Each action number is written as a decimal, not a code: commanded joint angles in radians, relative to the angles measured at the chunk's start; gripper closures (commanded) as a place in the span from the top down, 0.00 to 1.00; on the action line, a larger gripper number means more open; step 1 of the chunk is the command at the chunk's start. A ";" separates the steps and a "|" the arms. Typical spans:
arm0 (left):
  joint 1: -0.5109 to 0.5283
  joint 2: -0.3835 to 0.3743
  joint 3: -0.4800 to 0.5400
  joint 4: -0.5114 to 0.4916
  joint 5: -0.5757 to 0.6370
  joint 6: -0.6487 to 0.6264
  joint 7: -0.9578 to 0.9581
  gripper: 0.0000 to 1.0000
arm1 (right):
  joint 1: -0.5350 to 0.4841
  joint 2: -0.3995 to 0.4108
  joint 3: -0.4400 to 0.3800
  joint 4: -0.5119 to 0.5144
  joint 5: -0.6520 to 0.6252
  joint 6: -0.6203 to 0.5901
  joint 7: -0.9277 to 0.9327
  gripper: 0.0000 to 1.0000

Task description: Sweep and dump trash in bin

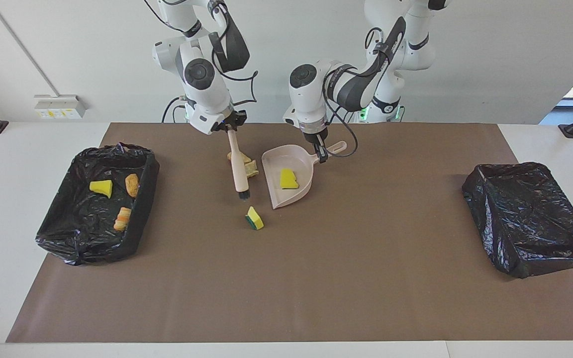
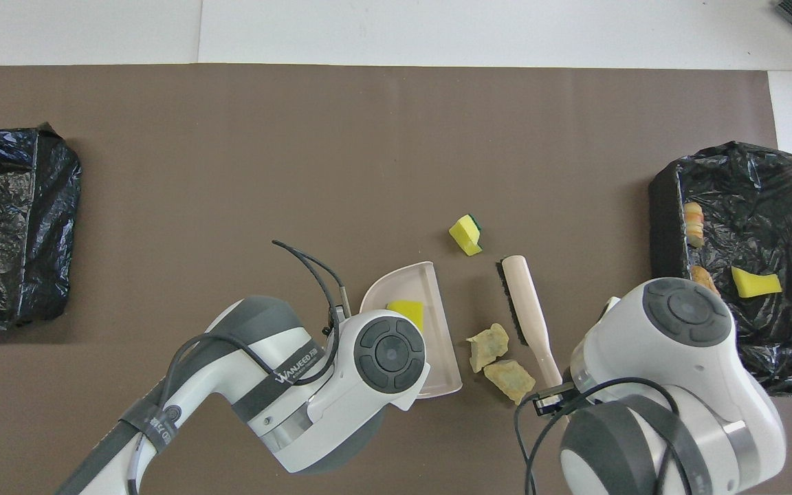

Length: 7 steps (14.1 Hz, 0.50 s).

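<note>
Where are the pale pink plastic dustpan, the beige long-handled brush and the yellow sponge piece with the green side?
Pale pink plastic dustpan point(image 1: 300, 160): facing view, bare pan floor near the handle.
Beige long-handled brush point(image 1: 238, 174): facing view, middle of its handle.
Yellow sponge piece with the green side point(image 2: 465, 234): overhead view, its yellow top.

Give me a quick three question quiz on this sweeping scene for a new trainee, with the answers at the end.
1. True or false: the dustpan already holds a yellow sponge bit.
2. How many scraps lie in the bin toward the right arm's end of the table?
3. Which tool does each pincer hold? A: the left pincer the dustpan handle, the right pincer the brush. B: the reverse.

Key: 1 true. 2 three: a yellow bit, an orange-brown oval and a striped piece. 3 A.
</note>
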 commanded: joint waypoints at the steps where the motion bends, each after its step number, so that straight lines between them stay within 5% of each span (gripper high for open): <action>1: 0.001 -0.035 -0.008 -0.034 -0.006 0.017 0.032 0.00 | -0.004 -0.164 0.018 -0.146 -0.085 -0.042 0.127 0.00; 4: 0.000 -0.041 -0.031 -0.037 -0.006 0.021 0.050 0.00 | -0.009 -0.287 0.018 -0.298 -0.092 -0.073 0.187 0.00; 7: 0.000 -0.072 -0.055 -0.072 -0.001 0.040 0.075 0.00 | -0.009 -0.277 0.018 -0.363 -0.031 -0.005 0.239 0.00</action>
